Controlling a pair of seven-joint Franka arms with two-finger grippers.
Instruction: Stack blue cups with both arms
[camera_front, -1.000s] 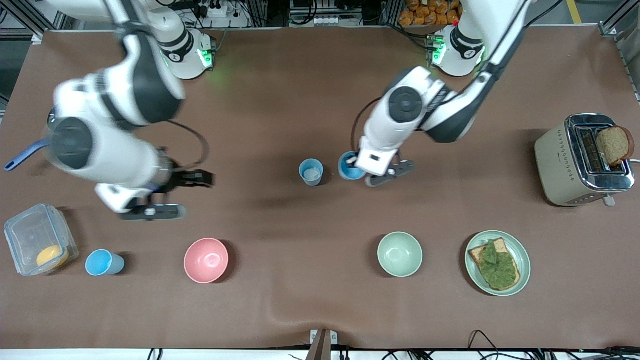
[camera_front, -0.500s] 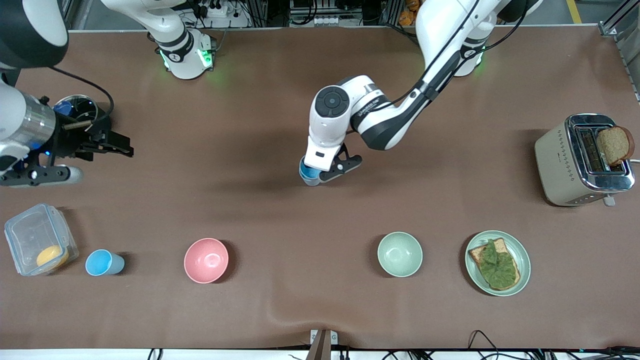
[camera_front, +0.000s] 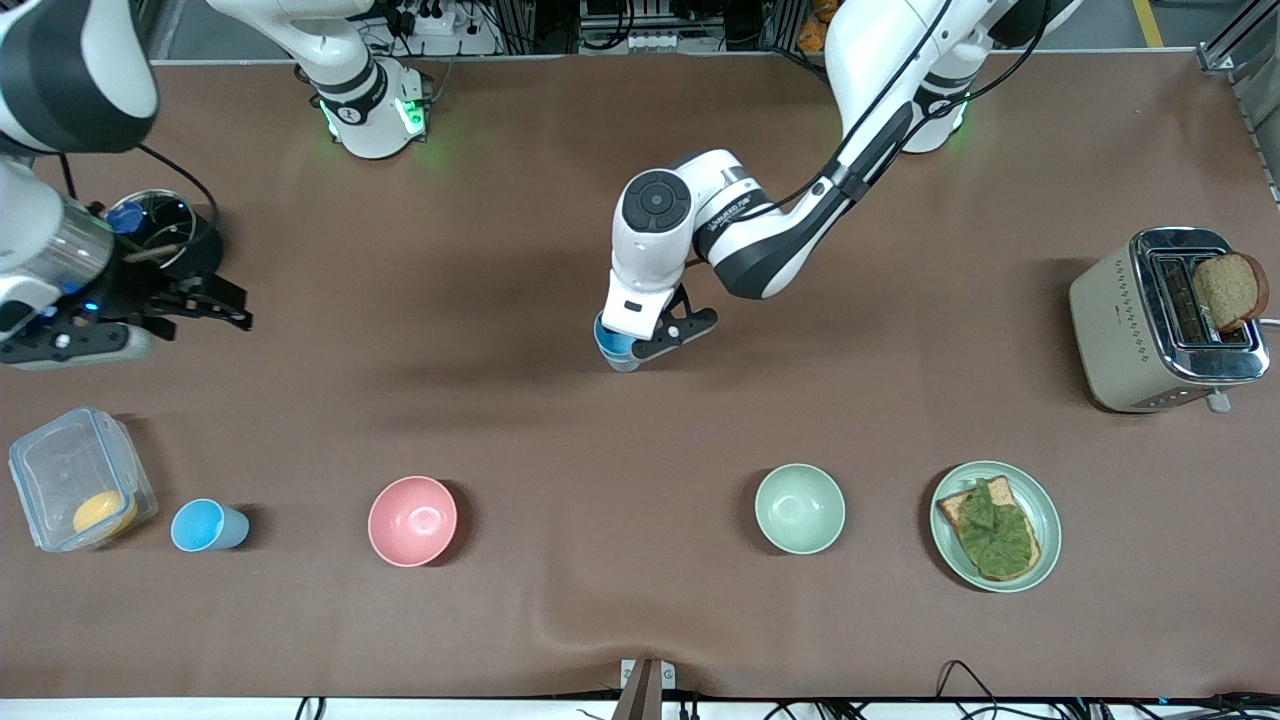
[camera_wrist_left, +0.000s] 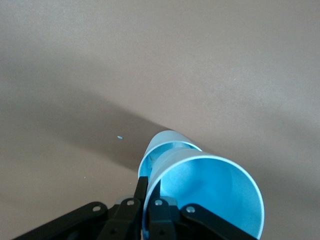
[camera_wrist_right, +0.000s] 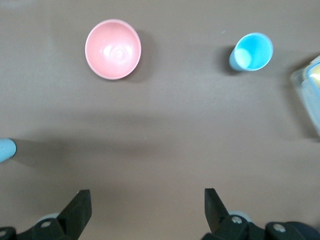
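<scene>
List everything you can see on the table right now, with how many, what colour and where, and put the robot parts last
Blue cups: three; one beside the plastic box; a bright one in the left pincer, lowered into a paler one mid-table.
Pink bowl: one, between lone cup and green bowl.
Green bowl: one, pale, beside the plate.
Plate: one, pale green, holding toast with greens.
Toaster: one, beige and chrome, left arm's end, a bread slice sticking out.
Plastic box: one, clear, something yellow inside, right arm's end.
Dark pot: one, right arm's end.
Left pincer: shut on the bright cup.
Right pincer: open, over bare table near the pot.
</scene>
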